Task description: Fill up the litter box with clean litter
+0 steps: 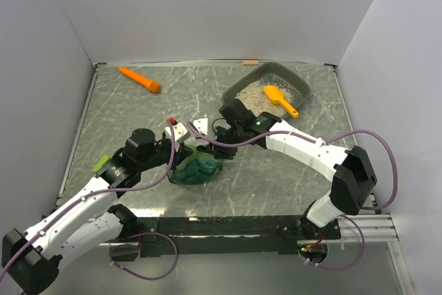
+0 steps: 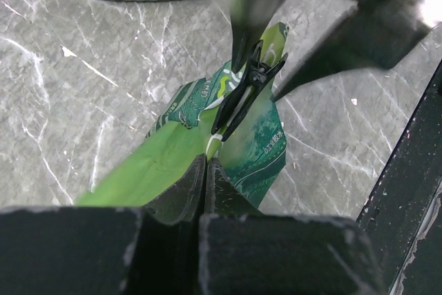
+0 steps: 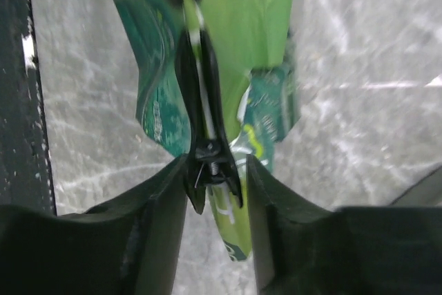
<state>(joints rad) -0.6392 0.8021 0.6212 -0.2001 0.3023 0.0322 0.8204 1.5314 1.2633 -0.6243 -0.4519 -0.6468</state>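
The left gripper (image 2: 206, 181) has its two fingers drawn almost together, pinching a fold at the top of the green bag (image 1: 197, 169). Facing it from the other side, the right gripper (image 3: 215, 177) is opening round a black clip (image 3: 210, 153) that is clamped along the same top edge. Its fingers (image 3: 162, 205) are coming away from the clip's two handles, with a small gap that I can make out (the wrist view is a bit blurred, mind). So both grippers meet over the one bag, nearly nose to nose, the clip between them.

The bag itself slumps on the marbled grey table (image 1: 138, 122), roughly in the middle, its glossy green body bulging below the pinched top.

The litter box (image 1: 302, 86) lies further back and over to the right, clear of the bag and of both sets of fingers. Its near left corner comes just beside the right arm's wrist, and from the left wrist camera only its near wall and a little of the litter show at the top of the view. The clean litter (image 1: 252, 94) already in it covers much of the floor, heaped more toward the near left end. An orange scoop (image 1: 280, 99) rests in the box on the granules, handle pointing toward the near right wall.

Well away at the back left of the table lies an orange carrot-shaped thing (image 1: 138, 79).
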